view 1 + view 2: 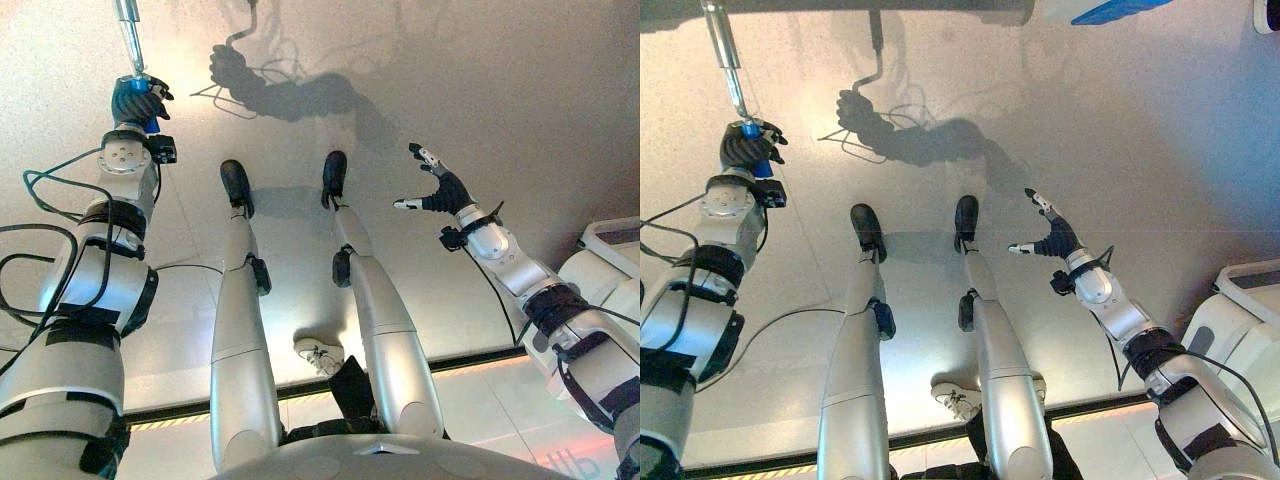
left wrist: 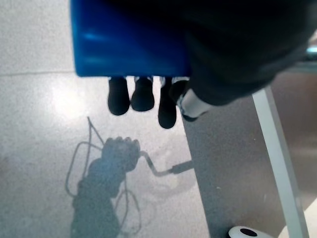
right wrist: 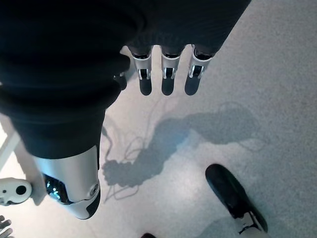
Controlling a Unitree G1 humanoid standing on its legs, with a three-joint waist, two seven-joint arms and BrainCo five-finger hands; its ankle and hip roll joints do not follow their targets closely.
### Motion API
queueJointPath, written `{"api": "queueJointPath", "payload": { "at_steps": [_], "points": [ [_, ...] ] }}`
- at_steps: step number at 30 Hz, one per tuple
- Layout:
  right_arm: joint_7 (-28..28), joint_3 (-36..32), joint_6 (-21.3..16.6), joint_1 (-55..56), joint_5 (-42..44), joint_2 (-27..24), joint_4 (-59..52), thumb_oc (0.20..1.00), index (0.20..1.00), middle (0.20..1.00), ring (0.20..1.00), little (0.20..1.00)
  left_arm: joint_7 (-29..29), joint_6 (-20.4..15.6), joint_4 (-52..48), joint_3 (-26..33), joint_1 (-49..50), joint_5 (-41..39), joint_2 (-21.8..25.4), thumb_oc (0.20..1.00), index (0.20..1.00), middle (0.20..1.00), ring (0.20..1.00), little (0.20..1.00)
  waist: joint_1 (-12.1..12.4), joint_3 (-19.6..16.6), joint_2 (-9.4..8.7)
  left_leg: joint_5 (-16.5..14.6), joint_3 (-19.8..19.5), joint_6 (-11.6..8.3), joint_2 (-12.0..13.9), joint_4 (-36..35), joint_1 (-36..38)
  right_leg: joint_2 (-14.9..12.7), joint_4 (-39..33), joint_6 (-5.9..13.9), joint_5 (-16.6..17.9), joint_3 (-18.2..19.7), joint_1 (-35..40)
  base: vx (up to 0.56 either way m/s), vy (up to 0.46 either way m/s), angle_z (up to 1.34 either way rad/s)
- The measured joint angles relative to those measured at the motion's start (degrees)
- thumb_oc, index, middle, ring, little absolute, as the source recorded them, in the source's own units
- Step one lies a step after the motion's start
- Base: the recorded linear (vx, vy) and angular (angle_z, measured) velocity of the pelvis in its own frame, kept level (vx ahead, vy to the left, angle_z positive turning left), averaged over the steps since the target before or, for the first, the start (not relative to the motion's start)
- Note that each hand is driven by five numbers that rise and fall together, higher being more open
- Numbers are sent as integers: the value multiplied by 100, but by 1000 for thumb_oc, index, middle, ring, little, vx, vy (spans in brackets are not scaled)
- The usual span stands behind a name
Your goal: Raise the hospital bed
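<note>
The bed's crank is a silver rod (image 1: 130, 35) ending in a blue handle (image 2: 129, 42), at the far left over the floor. My left hand (image 1: 135, 103) is shut on that blue handle, its dark fingertips (image 2: 143, 96) curled round its underside. My right hand (image 1: 445, 188) hangs in the air over the floor to the right, open with fingers spread and holding nothing; its straight fingers (image 3: 166, 82) show in the right wrist view.
A white bed part (image 1: 610, 240) stands at the right edge. A grey frame bar (image 2: 277, 148) and a white caster (image 2: 245, 232) lie past the crank. A person's white shoe (image 1: 320, 352) is on the floor close behind me.
</note>
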Motion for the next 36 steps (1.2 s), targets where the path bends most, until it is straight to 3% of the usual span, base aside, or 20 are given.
{"api": "queueJointPath", "payload": {
  "at_steps": [10,19,36],
  "points": [
    [7,-10,0,34,-108,-4,-5,1000,1000,1000,1000,1000,-56,-2,-49,80,51,4,12,200,200,200,200,200,39,28,50,9,0,-10,0,-12,23,2,9,-9,6,10,1,0,0,0],
    [112,-48,0,188,-119,-41,-43,1000,1000,1000,1000,1000,-264,-98,-481,552,854,-3,286,200,200,200,200,200,171,46,125,47,5,-60,3,-116,312,4,75,-21,14,57,149,3,3,-3],
    [141,-325,-2,599,-257,-202,-101,1000,1000,1000,1000,1000,-520,-102,-1116,1159,1713,-15,295,200,200,200,200,200,291,65,426,65,50,-88,42,-202,463,41,75,-35,20,60,218,0,0,-1]
  ]
}}
